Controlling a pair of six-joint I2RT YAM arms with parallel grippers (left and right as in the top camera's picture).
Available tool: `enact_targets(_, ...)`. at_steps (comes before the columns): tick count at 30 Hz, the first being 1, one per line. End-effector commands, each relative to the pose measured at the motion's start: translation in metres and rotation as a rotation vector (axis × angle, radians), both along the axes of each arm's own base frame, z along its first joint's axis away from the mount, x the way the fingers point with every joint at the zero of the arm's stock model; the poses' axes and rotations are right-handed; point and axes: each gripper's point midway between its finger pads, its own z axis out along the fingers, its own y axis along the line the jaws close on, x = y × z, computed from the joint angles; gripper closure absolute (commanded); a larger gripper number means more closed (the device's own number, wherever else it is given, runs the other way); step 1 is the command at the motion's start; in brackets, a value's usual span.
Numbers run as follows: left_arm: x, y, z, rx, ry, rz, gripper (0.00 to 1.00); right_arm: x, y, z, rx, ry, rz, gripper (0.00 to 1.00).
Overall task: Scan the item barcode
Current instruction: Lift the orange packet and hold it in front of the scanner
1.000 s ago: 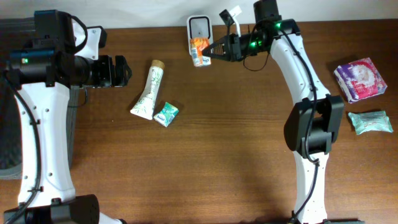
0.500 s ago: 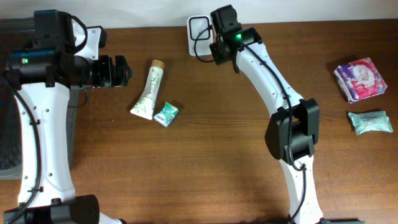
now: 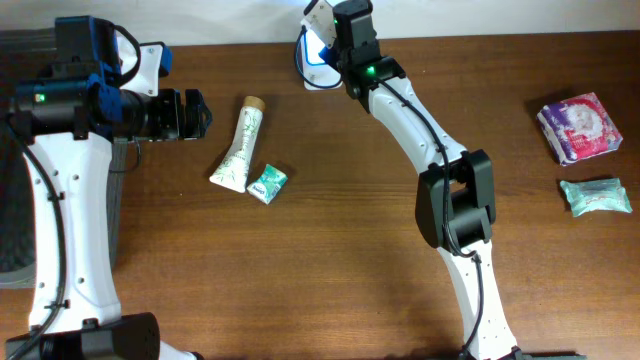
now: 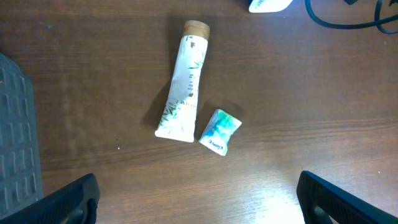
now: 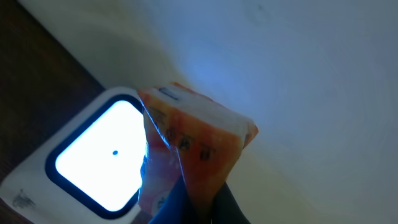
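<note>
Pinching the lower end of the orange packet (image 5: pixel 196 146), the right gripper (image 5: pixel 189 202) is closed tight on it, and only a dark sliver of its fingers shows at the bottom edge of the wrist view. The packet stands up out of the grip, tilted. Just past it, to the gripper's left in that view, is the scanner (image 5: pixel 93 155). Its window glows white inside a blue rim, with one small dark dot near the middle. The packet's edge overlaps the right side of that window, but whether the two touch cannot be told. Beyond both is a pale wall. From overhead the right arm reaches to the far edge of the table (image 3: pixel 330 260), and the wrist hides the packet. The left gripper (image 4: pixel 198 180) hangs above the wood with its jaws spread as wide as they go and nothing between them, a fingertip showing in each lower corner of its view. Ahead of it lies a white tube (image 4: pixel 183 81) with a brown cap pointing away. A small teal sachet (image 4: pixel 219 130) lies just beside the tube's flat end, not touching it. To this gripper's left is a grey ribbed surface (image 4: pixel 15 143). Well apart from both grippers, out beyond the right arm, a purple pack (image 3: pixel 578 127) and a pale green pack (image 3: pixel 597 195) lie near each other.
</note>
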Motion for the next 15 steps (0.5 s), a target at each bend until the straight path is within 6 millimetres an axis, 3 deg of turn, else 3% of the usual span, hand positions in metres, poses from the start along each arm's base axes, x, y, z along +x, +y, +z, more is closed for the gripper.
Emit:
enact_targets(1, 0.000, -0.002, 0.001, -0.009, -0.002, -0.007, 0.01, 0.000, 0.015, -0.011, -0.037, -0.002, 0.090, 0.96)
enact_targets(8, 0.000, -0.002, 0.001, -0.009, -0.002, -0.007, 0.01, -0.003, 0.012, -0.018, -0.122, 0.012, 0.118, 0.96)
enact_targets(15, 0.000, -0.002, 0.001, -0.009, -0.002, -0.007, 0.01, -0.002, -0.009, -0.023, -0.289, 0.015, 0.070, 0.96)
